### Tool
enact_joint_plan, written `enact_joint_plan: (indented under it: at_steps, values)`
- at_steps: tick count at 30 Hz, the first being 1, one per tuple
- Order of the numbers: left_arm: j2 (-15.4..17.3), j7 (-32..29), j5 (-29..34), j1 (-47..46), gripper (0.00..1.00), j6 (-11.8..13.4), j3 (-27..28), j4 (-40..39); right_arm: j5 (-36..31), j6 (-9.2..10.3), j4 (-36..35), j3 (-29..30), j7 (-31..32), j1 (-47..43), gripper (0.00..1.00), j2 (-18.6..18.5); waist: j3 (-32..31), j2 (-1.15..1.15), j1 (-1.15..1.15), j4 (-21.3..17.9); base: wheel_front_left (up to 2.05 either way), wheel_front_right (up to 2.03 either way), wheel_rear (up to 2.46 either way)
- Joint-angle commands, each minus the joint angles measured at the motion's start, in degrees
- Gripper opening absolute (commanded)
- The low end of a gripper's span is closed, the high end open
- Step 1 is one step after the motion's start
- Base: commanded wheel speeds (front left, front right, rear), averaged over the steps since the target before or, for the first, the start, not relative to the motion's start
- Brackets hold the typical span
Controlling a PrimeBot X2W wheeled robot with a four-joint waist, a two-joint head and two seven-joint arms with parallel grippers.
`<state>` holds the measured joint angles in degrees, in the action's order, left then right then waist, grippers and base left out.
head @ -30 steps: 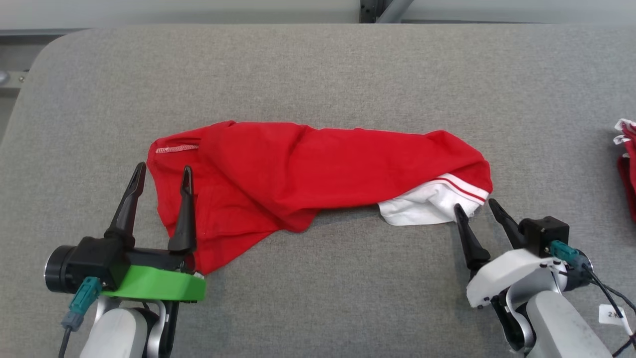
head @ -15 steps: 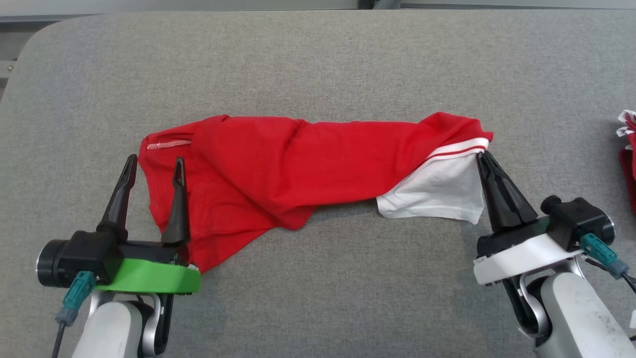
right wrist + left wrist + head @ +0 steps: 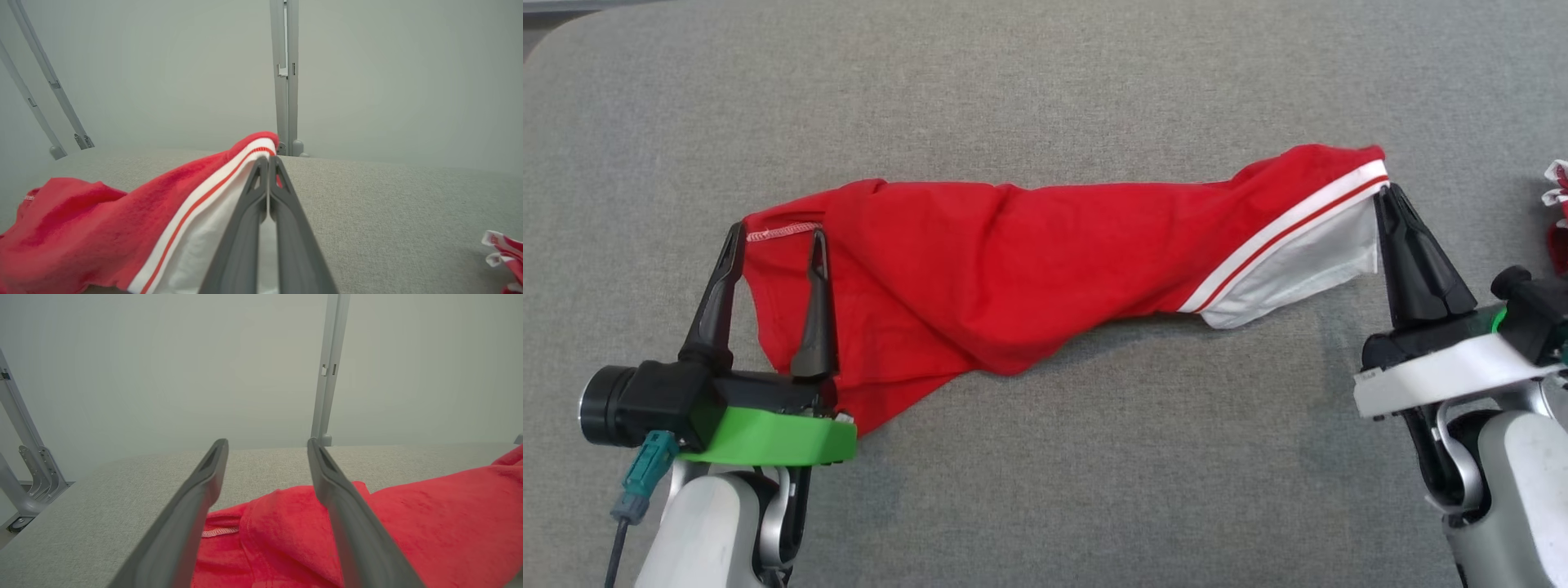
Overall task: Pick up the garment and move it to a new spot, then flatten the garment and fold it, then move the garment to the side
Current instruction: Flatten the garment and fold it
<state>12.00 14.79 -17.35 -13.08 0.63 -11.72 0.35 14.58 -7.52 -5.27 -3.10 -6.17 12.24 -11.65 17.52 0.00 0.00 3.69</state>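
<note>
A red garment (image 3: 1013,269) with a white panel and red-and-white stripes at its right end lies stretched across the grey padded table (image 3: 1045,82). My right gripper (image 3: 1386,194) is shut on the garment's striped right corner and holds it lifted off the table. In the right wrist view the right gripper (image 3: 269,161) pinches the striped edge of the garment (image 3: 122,212). My left gripper (image 3: 776,237) stands open over the garment's left end, near a stitched hem. In the left wrist view the left gripper (image 3: 267,443) has its fingers spread above the garment (image 3: 408,522).
Another red and white cloth (image 3: 1558,212) lies at the table's right edge, also seen as a cloth (image 3: 504,253) in the right wrist view. Grey frame posts (image 3: 329,367) stand behind the table's far edge.
My right gripper closed on the garment's white striped corner and pulled it up and to the right, stretching the cloth. The head camera tilted down. The left gripper stayed open.
</note>
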Motion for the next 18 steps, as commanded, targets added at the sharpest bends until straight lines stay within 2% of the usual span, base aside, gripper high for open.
enact_joint_plan:
  at_steps: [1, 10, 16, 17, 18]
  values:
    - [-0.26, 0.36, 0.54, -1.1, 1.0, -0.18, -0.11, -0.1, 0.32, 0.07, 1.67, 0.35, -0.28, 1.56, 0.0, -0.65, 1.53, 0.0, 0.0, 1.28, 0.0, 0.0, 0.0]
    - [-2.61, 0.3, 1.88, -5.02, 1.0, -1.8, -0.95, 0.32, 2.46, 0.07, 19.01, -0.37, -3.83, 13.23, 0.0, -2.93, 7.31, 0.0, 0.0, 5.06, 0.0, 0.0, 0.0]
    - [-3.77, 0.3, 2.86, -6.53, 1.0, -2.8, -0.69, 1.44, 3.66, 0.07, 29.72, -3.27, -6.38, 19.39, 0.0, -2.93, 8.24, 0.0, 0.0, 5.21, 0.0, 0.0, 0.0]
    - [-3.94, 0.3, 3.01, -6.67, 1.0, -2.96, -0.63, 1.7, 3.79, 0.07, 31.14, -3.83, -6.79, 20.07, 0.23, -2.81, 8.12, 0.0, 0.0, 5.12, 0.0, 0.0, 0.0]
    - [-3.94, 0.3, 3.01, -6.67, 1.0, -2.96, -0.63, 1.7, 3.79, 0.07, 31.14, -3.83, -6.79, 20.07, 0.23, -2.81, 8.12, 0.0, 0.0, 5.12, 0.0, 0.0, 0.0]
